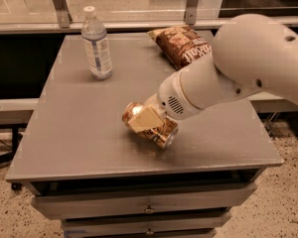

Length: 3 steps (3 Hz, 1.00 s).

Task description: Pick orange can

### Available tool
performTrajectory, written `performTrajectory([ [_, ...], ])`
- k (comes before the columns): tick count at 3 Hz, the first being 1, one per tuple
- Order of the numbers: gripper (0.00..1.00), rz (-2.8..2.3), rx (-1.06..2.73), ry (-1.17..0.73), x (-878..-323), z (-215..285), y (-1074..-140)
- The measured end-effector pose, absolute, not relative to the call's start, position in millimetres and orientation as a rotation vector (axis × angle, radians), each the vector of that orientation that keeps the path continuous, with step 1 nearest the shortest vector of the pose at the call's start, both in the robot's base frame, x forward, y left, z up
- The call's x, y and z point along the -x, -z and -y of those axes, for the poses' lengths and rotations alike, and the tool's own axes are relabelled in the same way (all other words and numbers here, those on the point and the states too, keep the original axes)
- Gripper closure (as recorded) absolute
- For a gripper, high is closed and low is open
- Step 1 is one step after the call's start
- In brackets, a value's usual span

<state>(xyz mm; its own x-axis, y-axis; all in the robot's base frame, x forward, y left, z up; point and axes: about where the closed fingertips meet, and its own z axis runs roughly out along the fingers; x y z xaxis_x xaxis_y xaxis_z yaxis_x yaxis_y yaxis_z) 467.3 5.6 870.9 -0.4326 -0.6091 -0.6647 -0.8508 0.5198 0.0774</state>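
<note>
The orange can (159, 131) lies tilted on its side near the front middle of the grey table (79, 133). It is shiny copper-orange with silver ends. My gripper (145, 120) reaches in from the right at the end of the large white arm (228, 73) and is shut on the can. One pale finger (140, 118) lies across the can's upper side; the other finger is hidden behind the can. I cannot tell whether the can's lower end still touches the table.
A clear water bottle (97, 43) stands at the back left of the table. A brown-and-yellow chip bag (184, 44) lies at the back right, partly behind the arm. Drawers (149, 209) sit under the tabletop. A rail with glass runs behind the table.
</note>
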Motion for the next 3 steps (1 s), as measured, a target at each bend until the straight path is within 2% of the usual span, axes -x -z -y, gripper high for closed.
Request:
performTrajectory([
  [2, 1.0, -1.974, 1.128, -0.804, -474.6, -7.4, -912.9],
  [3, 1.0, -1.895, 1.102, -0.86, -477.1, -3.9, -944.0],
])
